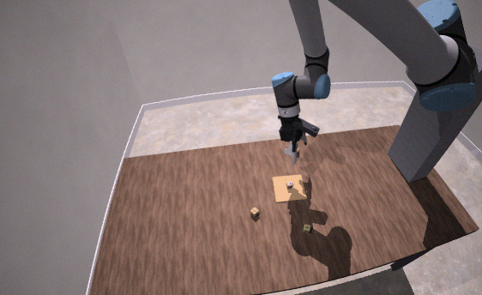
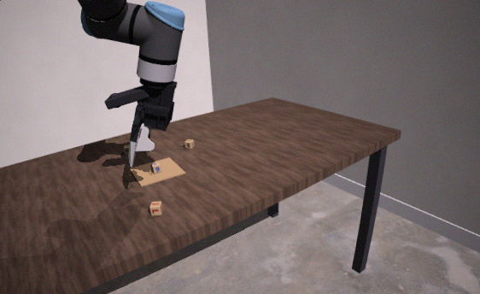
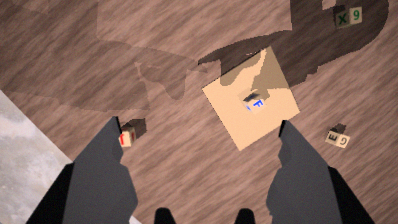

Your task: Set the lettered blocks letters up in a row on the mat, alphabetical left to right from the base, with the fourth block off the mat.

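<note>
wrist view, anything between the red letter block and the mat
No. In the wrist view only bare wood table lies between the red-letter block and the mat; the blue-letter block sits on the mat itself.

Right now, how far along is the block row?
Done: the blue F block sits on the mat. In hand: nothing; the gripper is open above the table. Left: the red-letter block, G block and green X block all lie off the mat.

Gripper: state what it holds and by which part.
Nothing is held. The gripper is wide open above the table, its fingers bare; the block with the red mark sits on the wood by one fingertip, ungripped.
</note>
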You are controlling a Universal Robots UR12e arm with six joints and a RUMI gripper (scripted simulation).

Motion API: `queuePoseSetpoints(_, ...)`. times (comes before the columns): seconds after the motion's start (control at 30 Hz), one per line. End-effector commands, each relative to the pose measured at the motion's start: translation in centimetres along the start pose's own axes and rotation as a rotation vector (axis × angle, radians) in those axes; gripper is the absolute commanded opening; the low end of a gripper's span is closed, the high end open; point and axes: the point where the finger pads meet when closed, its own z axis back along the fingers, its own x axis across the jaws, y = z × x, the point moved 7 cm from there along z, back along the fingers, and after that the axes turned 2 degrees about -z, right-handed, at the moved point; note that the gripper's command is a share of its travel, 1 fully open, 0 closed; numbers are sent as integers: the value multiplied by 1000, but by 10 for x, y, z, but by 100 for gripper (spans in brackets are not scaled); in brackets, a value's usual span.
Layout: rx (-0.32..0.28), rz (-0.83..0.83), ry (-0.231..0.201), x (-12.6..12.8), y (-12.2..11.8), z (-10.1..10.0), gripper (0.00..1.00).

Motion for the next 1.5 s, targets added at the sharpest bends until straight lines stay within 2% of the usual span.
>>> queuePoseSetpoints(0.0, -46, 126, 40, 18, 8, 0, 100)
queuePoseSetpoints(0.07, -46, 126, 40, 18, 8, 0, 100)
queuePoseSetpoints(0.1, -65, 178, 55, 28, 11, 1, 100)
queuePoseSetpoints(0.57, -165, 418, 119, 73, 23, 11, 100)
queuePoseSetpoints(0.63, -165, 418, 119, 73, 23, 11, 100)
queuePoseSetpoints(0.7, -196, 482, 136, 86, 27, 16, 100)
queuePoseSetpoints(0.97, -258, 598, 167, 111, 34, 26, 100)
queuePoseSetpoints(1.47, -264, 608, 171, 113, 34, 26, 100)
